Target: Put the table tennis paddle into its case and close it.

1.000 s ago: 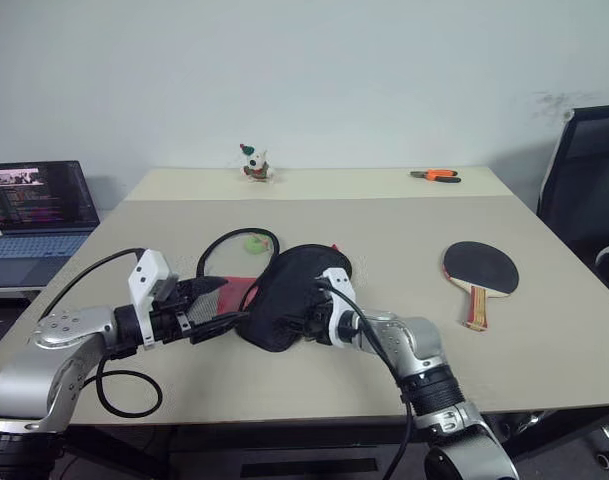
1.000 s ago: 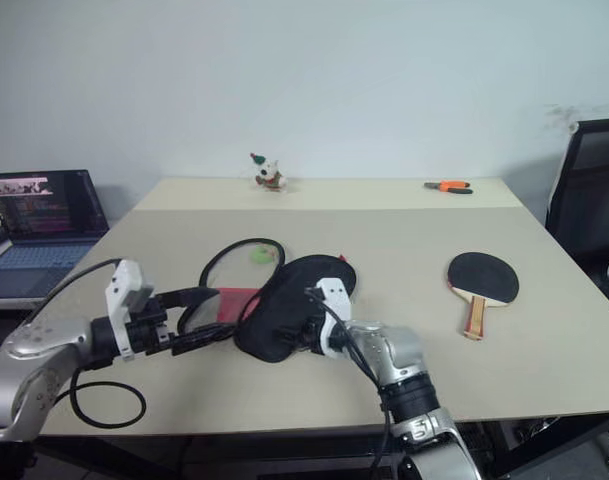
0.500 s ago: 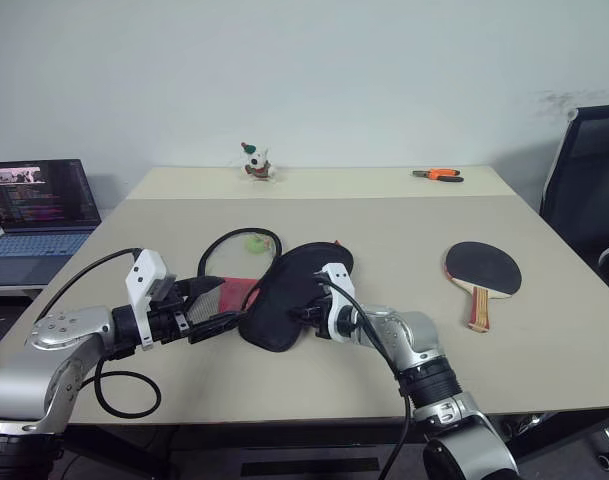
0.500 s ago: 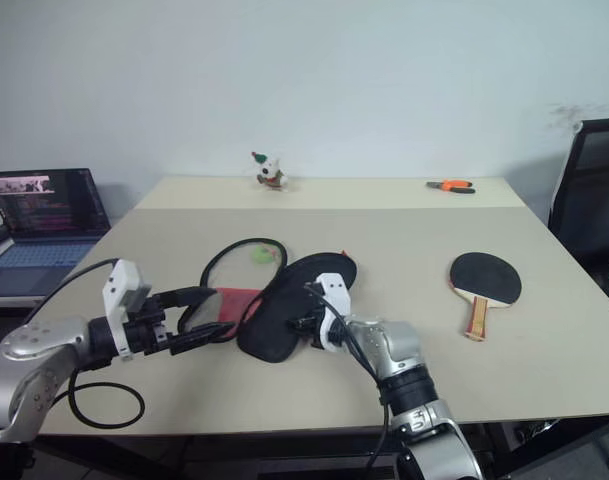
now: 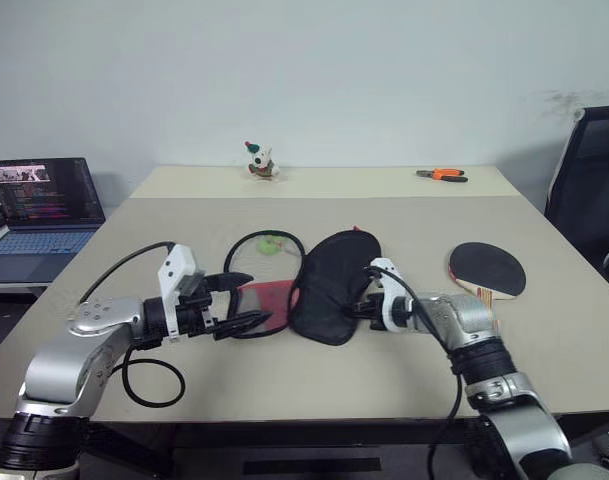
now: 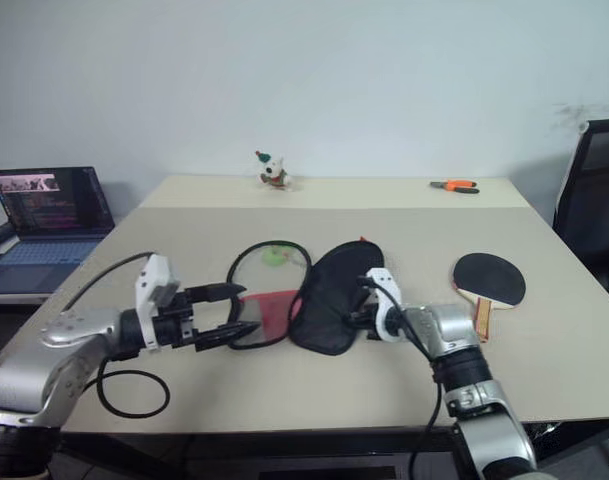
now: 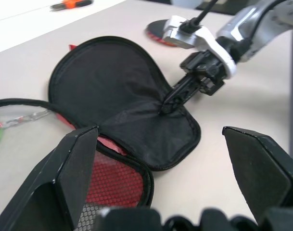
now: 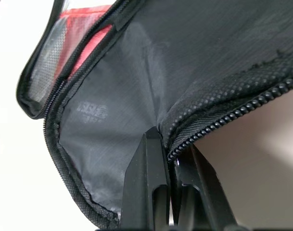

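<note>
Right wrist view gives the clearest reading: the right gripper has its two black fingers pressed together on the zippered edge of the case's black flap, the fabric puckering where it is pinched; in the left eye view that case lies opened out at the centre of the frame, black flap toward the right, red mesh-lined half toward the left, with a small green charm just above it inside the zipper loop; the left gripper sits at lower left of centre with its fingers spread wide, holding nothing, its tips near the red half but whether touching I cannot tell; the table tennis paddle lies flat on the table at the right of the frame, black face up, handle toward the lower edge, close beside the right forearm and outside the case; the step in hand looks like opening and arranging the case, with the paddle not yet picked up; the next move probably calls for the right gripper to let go of the flap and reach for the paddle's handle, while the left steadies the red half so the case does not slide.
</note>
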